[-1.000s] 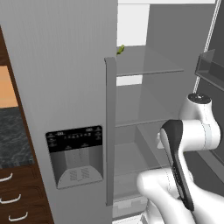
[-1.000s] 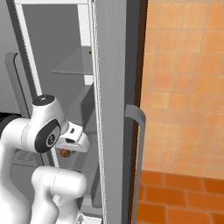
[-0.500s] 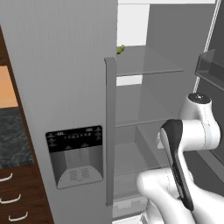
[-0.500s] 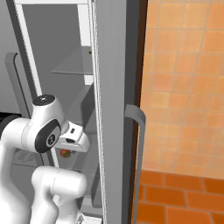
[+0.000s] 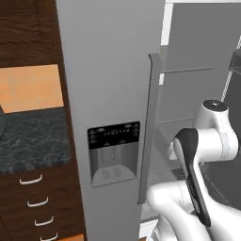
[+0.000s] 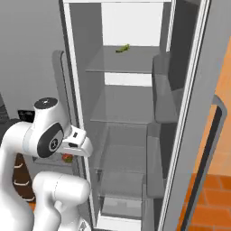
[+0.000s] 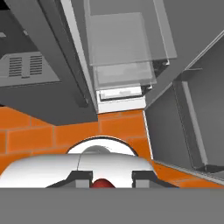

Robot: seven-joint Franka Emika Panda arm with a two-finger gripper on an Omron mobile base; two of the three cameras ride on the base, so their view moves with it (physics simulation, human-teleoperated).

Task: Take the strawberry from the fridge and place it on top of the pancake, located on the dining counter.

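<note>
- I see the fridge (image 6: 135, 113) with its right compartment open, glass shelves stacked inside.
- A small yellow-green item (image 6: 122, 48) lies on the top shelf, far back.
- My arm's hand sits left of the opening, just outside it.
- A red strawberry (image 6: 67, 158) shows just beneath the hand.

My gripper (image 7: 103, 177) hangs outside the open fridge (image 6: 131, 135), before its lower shelves, with the strawberry (image 7: 101, 183) between my fingertips. On the top shelf (image 6: 124, 61) lies a small item (image 6: 122, 48).
</note>
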